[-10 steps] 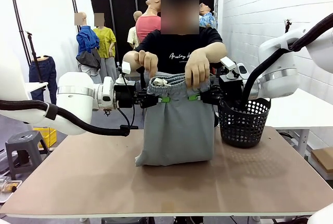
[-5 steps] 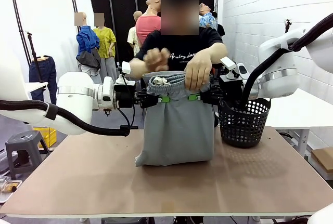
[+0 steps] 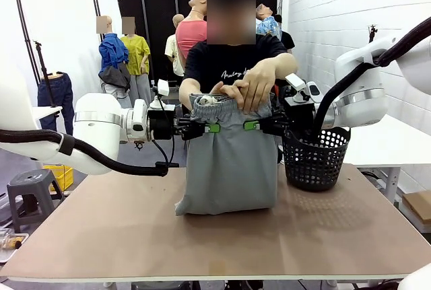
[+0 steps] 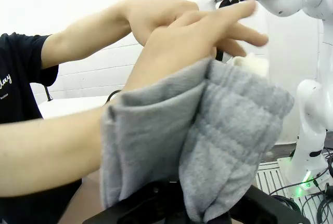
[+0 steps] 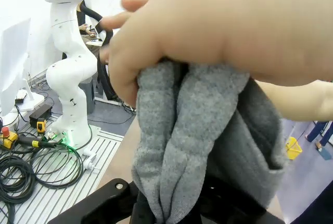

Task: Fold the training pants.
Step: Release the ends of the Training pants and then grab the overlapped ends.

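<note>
The light grey training pants [image 3: 231, 162] hang upright over the table, folded in half, with their lower end resting on the tabletop. My left gripper [image 3: 210, 128] is shut on the waistband's left side and my right gripper [image 3: 251, 126] is shut on its right side. The person's two hands [image 3: 248, 88] rest together on top of the gathered waistband [image 3: 215, 103]. The left wrist view has grey cloth [image 4: 208, 141] bunched between my jaws with a hand [image 4: 187, 31] over it. In the right wrist view the cloth [image 5: 192, 146] fills the jaws under a hand [image 5: 234, 26].
A black mesh basket [image 3: 315, 158] stands on the table just right of the pants, close to my right arm [image 3: 363, 95]. The brown tabletop [image 3: 135, 229] is bare in front and to the left.
The person's hand at the left end of the waistband let go and moved to the middle, joining the other hand. Both grippers and the pants stayed where they were.
</note>
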`<state>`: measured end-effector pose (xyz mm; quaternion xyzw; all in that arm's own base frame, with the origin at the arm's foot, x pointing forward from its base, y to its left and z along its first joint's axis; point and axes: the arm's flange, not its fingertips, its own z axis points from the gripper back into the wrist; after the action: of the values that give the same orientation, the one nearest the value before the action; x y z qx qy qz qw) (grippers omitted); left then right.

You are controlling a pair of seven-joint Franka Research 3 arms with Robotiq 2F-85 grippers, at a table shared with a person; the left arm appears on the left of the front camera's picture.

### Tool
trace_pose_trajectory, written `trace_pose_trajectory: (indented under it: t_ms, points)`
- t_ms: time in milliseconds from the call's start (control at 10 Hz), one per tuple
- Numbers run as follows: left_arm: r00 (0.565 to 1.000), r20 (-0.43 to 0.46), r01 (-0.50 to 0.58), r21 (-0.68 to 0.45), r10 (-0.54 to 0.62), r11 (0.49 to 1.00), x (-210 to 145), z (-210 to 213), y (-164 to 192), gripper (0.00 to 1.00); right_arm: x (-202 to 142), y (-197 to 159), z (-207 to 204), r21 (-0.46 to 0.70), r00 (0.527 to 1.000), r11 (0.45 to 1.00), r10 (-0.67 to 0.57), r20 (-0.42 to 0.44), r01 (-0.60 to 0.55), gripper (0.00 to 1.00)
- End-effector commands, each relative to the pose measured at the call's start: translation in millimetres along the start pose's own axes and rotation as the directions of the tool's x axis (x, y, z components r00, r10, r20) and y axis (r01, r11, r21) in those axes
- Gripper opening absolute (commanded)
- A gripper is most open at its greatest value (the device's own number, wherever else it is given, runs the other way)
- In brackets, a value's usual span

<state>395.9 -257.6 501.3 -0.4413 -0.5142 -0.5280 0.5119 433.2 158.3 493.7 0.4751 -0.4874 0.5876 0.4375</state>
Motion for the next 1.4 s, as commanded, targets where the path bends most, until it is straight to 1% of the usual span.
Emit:
trace_pose_trajectory:
  t_ms: [0,1300]
  points:
    - [1.0,0.002,0.006,0.006,-0.006,1.0,3.9,-0.1,-0.9,0.0,1.0,2.1,-0.6,0.008,1.0,1.0,0.009,0.011,-0.009,0.0]
    - [1.0,0.002,0.006,0.006,-0.006,1.0,3.9,-0.1,-0.9,0.0,1.0,2.1,-0.6,0.008,1.0,1.0,0.009,0.011,-0.009,0.0]
